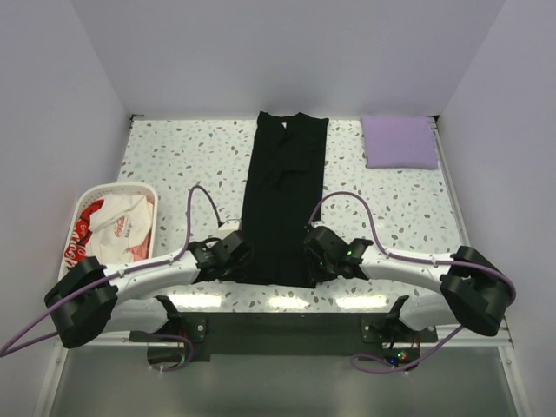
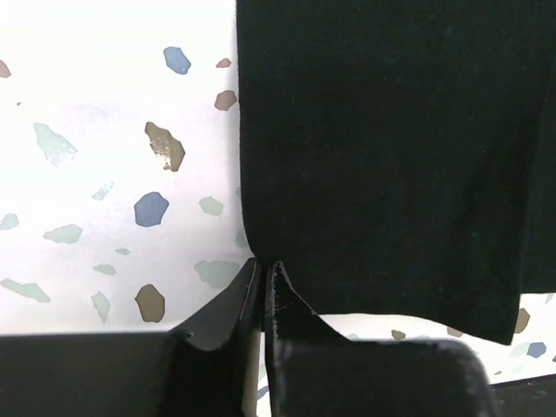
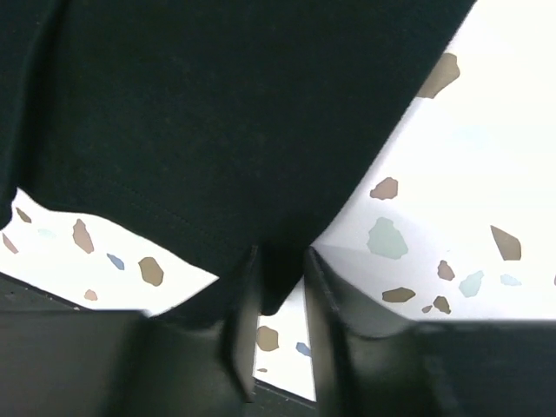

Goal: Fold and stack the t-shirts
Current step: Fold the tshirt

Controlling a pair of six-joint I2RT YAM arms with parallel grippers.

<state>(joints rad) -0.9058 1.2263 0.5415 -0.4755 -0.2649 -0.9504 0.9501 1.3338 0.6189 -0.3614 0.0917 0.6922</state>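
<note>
the left gripper (image 2: pixel 263 262) has its jaws drawn almost together, only a thin slit between them, pinched on the near left corner of the black t-shirt (image 2: pixel 391 156), whose hem meets the tips and spreads away ahead and to the right of them. the right gripper (image 3: pixel 278 256) has its jaws a little wider, clamped on a dark bunch of the same shirt's near right corner, which fills the gap between the fingers (image 3: pixel 326 287); the rest of the cloth runs ahead and to the left of them. from above, the black t-shirt (image 1: pixel 287 191) lies as a long narrow strip on the speckled table (image 1: pixel 191 156), stretching straight away from the two sets of jaws, with the left gripper (image 1: pixel 233 254) and right gripper (image 1: pixel 320 254) at its near end, one at each corner. a folded lavender t-shirt (image 1: pixel 400 142) lies well ahead and to the right of the right jaws, apart from the black one. a white t-shirt with red lettering (image 1: pixel 117 221) sits crumpled in a white basket (image 1: pixel 122 185) out to the left of the left jaws.
</note>
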